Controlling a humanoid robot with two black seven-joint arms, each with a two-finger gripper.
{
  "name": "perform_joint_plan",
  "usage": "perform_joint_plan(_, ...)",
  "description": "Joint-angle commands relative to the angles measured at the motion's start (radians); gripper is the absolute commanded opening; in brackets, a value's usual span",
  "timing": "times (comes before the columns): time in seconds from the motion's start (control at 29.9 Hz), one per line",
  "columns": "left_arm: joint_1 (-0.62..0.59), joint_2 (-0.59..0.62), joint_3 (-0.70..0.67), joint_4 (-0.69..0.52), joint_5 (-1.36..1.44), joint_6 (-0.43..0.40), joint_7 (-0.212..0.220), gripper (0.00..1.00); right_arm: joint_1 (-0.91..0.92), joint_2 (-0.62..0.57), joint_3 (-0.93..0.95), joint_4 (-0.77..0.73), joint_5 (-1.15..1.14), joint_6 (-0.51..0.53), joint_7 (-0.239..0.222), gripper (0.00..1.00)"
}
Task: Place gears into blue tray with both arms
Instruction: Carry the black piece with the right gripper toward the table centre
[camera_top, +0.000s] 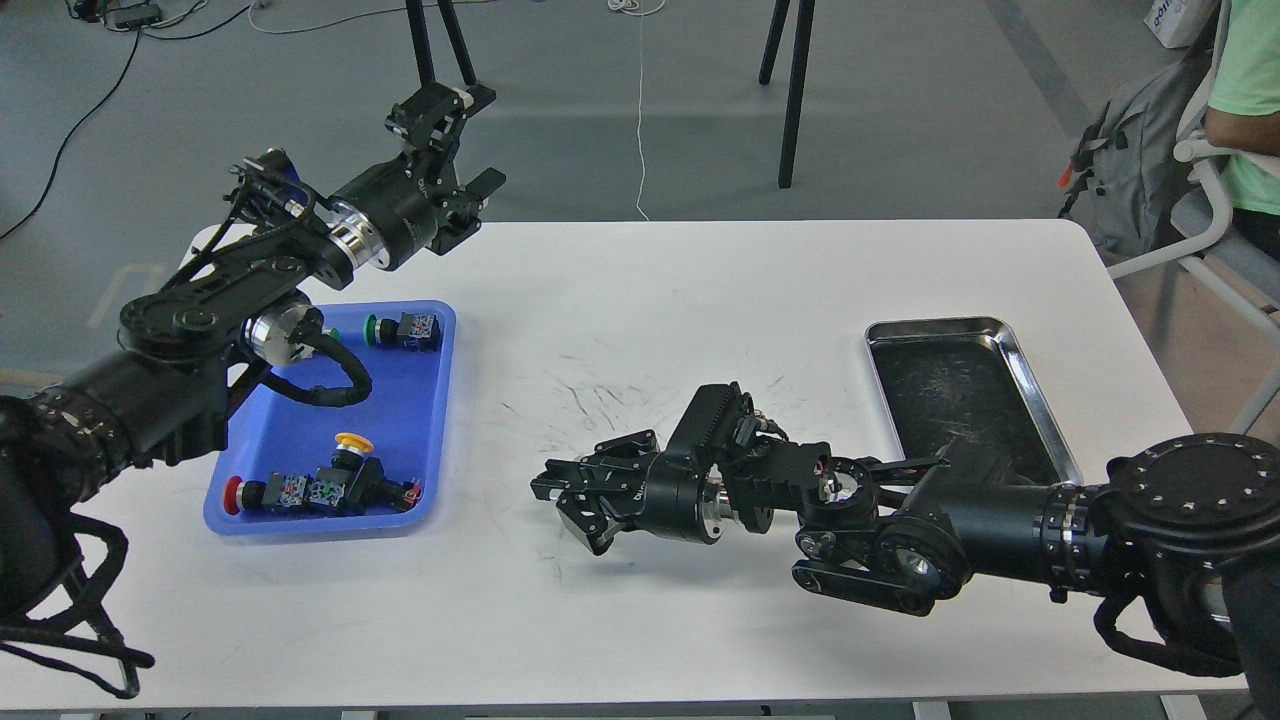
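Note:
The blue tray (420, 470) lies at the table's left and holds several colour-capped push-button switches. No gears show anywhere in the head view. My left gripper (468, 145) hangs open in the air beyond the tray's far end, past the table's back edge. My right gripper (568, 515) hovers low over the middle of the table, pointing left toward the tray and about a hand's width from its right rim. Its fingers are closed and I see nothing between them.
A silver metal tray (1040, 400) with a dark scratched bottom lies at the right, partly covered by my right forearm. Black scuff marks cross the table's middle. Stand legs, cables and a seated person's chair are behind the table.

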Motion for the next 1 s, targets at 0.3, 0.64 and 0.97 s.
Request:
perform_joint_plan(0.3,0.006,0.008,0.002,-0.019,0.0,0.016,0.0,1.0,-0.006,0.0,-0.043,-0.01,0.0,0.0,-0.002,0.05)
perform_joint_plan(0.64,0.006,0.01,0.003,-0.017,0.0,0.018,0.0,1.0,0.001,0.0,-0.043,-0.008,0.003,0.003,-0.002,0.34)
perform_joint_plan(0.97,0.007,0.007,0.003,-0.017,0.002,0.018,0.0,1.0,0.008,-0.006,-0.04,0.001,0.014,0.008,-0.002,0.81)
